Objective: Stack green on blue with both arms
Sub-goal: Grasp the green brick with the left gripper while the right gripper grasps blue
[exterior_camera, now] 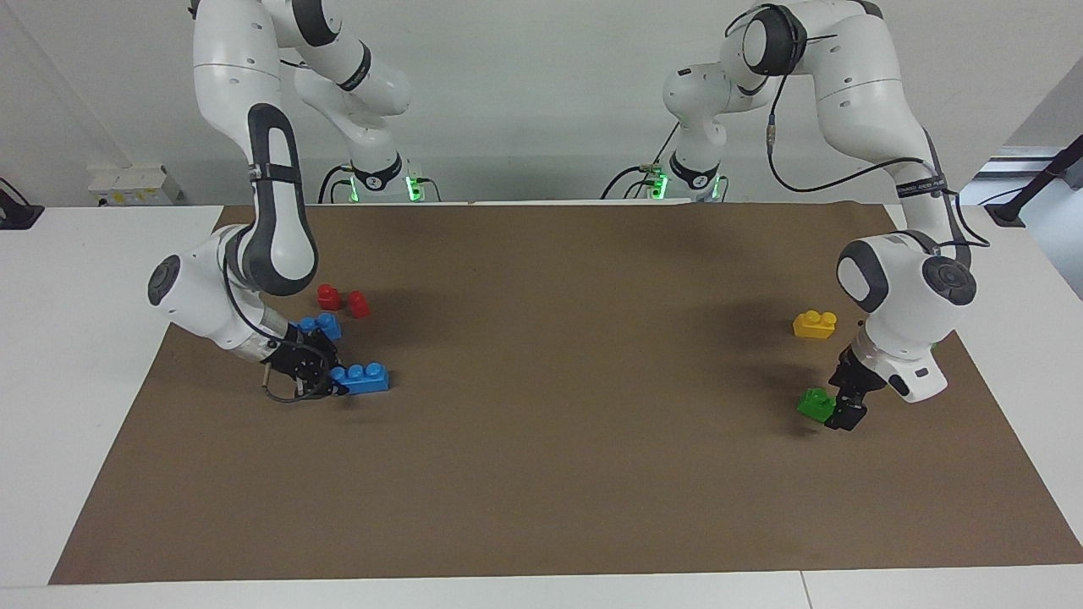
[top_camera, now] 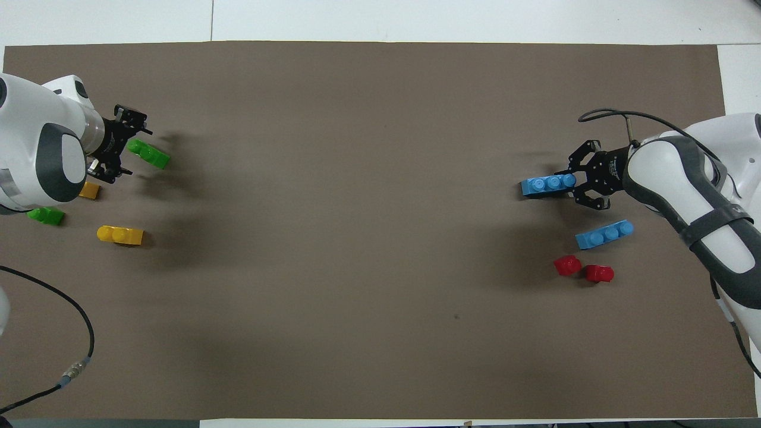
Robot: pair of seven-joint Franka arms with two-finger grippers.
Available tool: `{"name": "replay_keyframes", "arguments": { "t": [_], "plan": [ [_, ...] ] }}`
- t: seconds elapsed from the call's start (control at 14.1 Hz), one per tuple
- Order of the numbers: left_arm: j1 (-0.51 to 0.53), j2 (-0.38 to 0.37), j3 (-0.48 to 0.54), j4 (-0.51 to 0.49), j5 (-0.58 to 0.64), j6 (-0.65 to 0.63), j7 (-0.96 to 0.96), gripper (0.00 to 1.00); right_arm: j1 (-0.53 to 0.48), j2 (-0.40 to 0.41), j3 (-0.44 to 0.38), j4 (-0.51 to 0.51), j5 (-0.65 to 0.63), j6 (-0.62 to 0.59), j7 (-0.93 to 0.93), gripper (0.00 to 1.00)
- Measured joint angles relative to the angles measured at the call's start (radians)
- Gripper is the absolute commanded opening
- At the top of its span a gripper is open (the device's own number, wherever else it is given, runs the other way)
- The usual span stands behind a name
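The blue brick point(top_camera: 547, 185) point(exterior_camera: 362, 378) with three studs lies on the brown mat toward the right arm's end. My right gripper point(top_camera: 574, 183) point(exterior_camera: 332, 376) is low at the brick's end, shut on that end. A green brick point(top_camera: 150, 154) point(exterior_camera: 815, 404) lies at the left arm's end of the mat. My left gripper point(top_camera: 132, 150) point(exterior_camera: 843, 408) is down beside it and open, with the brick's near end between the fingers.
A second blue brick point(top_camera: 604, 233) and two red pieces point(top_camera: 568, 265) lie nearer to the robots than the held brick. Two yellow bricks point(top_camera: 120, 235) and another green brick point(top_camera: 45, 215) lie by the left arm. A cable point(top_camera: 71, 333) crosses the mat's corner.
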Motion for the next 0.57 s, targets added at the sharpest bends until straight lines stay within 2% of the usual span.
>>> {"name": "replay_keyframes", "arguments": {
  "t": [0.14,0.21,0.35,0.57],
  "plan": [
    [0.0,0.0,0.0,0.0,0.0,0.0,0.0,0.06,-0.002,0.0,-0.001,0.002,0.0,0.0,-0.044,0.0],
    [0.0,0.0,0.0,0.0,-0.001,0.0,0.0,0.0,-0.004,0.0,-0.002,0.008,0.0,-0.004,-0.06,0.0],
    [0.0,0.0,0.0,0.0,-0.001,0.004,0.0,0.0,0.0,-0.001,0.0,0.052,0.0,-0.042,-0.07,0.0],
    [0.0,0.0,0.0,0.001,-0.029,0.008,0.0,0.0,0.066,-0.011,0.004,0.18,0.001,-0.189,-0.002,0.0]
  ]
}}
